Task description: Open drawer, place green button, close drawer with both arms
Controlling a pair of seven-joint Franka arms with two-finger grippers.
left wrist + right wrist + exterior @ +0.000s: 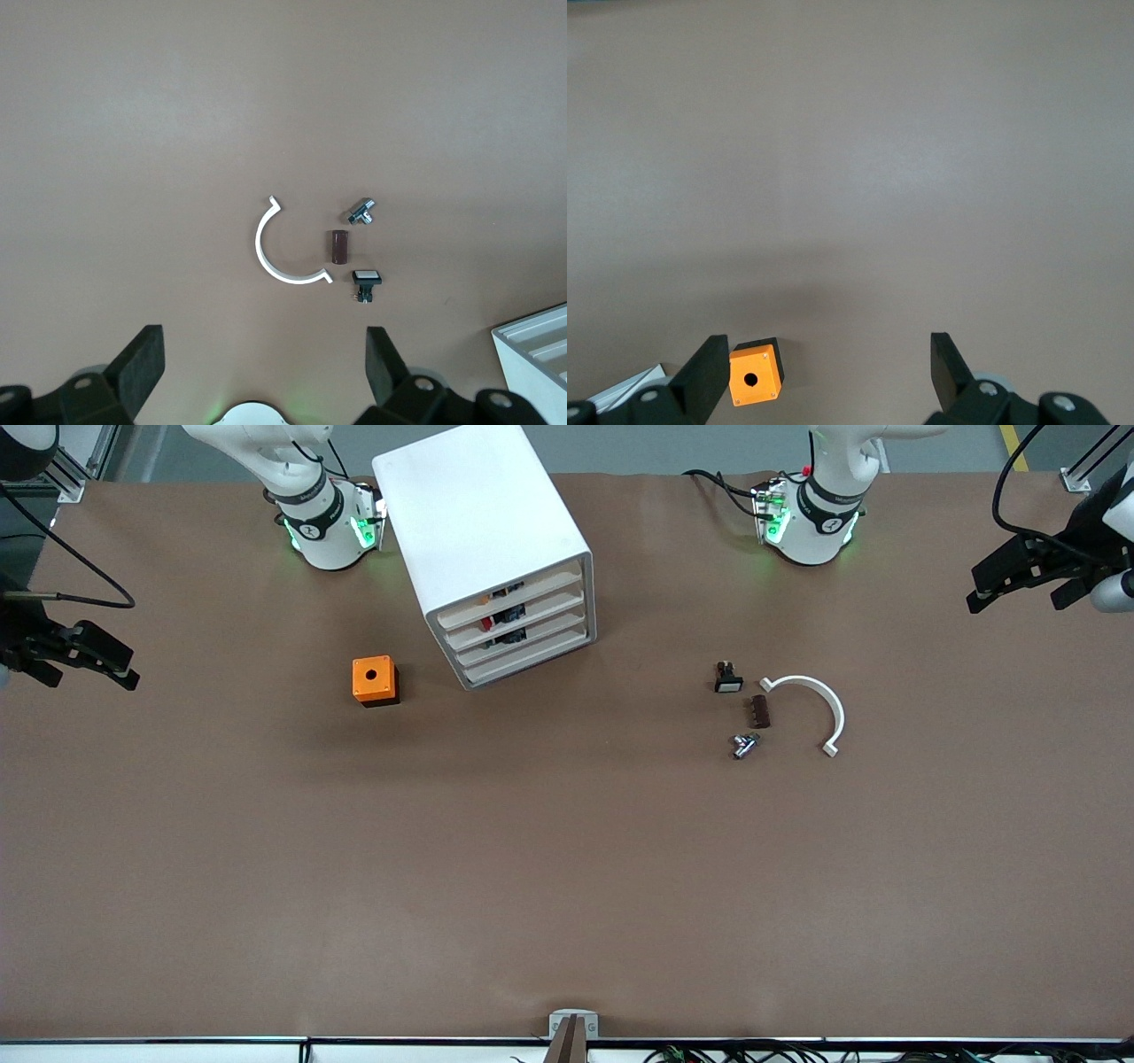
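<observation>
Plainly, in the front view we see the white cabinet (pixel 483 531) standing between the two arm bases, its four drawers all pushed in. The drawer (pixel 524 643), third counted downward, is shut. The button (pixel 746 745) lies on the brown table (pixel 567 886) toward the left arm's end, well apart from the cabinet. It looks greyish to us, with only a hint of green. Near it, farther from the camera, lie a brown block (pixel 760 711) and a white-capped black button (pixel 728 677). A white curved piece (pixel 834 701) lies beside them. An orange cube (pixel 375 680) sits beside the cabinet toward the right arm's end. The left gripper (pixel 1019 598) hangs over the left arm's end of the table and the right gripper (pixel 84 666) over the right arm's end. Both hold nothing.

From the left wrist view we look down past the left gripper (pixel 266 367), its fingers (pixel 146 359) spread wide and empty. The button (pixel 361 211) lies just beside the brown block (pixel 340 246), with the white-capped black button (pixel 366 285) and the white curved piece (pixel 283 243) close by. A corner of the cabinet (pixel 536 350) shows.

From the right wrist view we see the right gripper (pixel 824 367) equally wide apart and empty above the table. The orange cube (pixel 755 375) shows between its fingers (pixel 943 363).
</observation>
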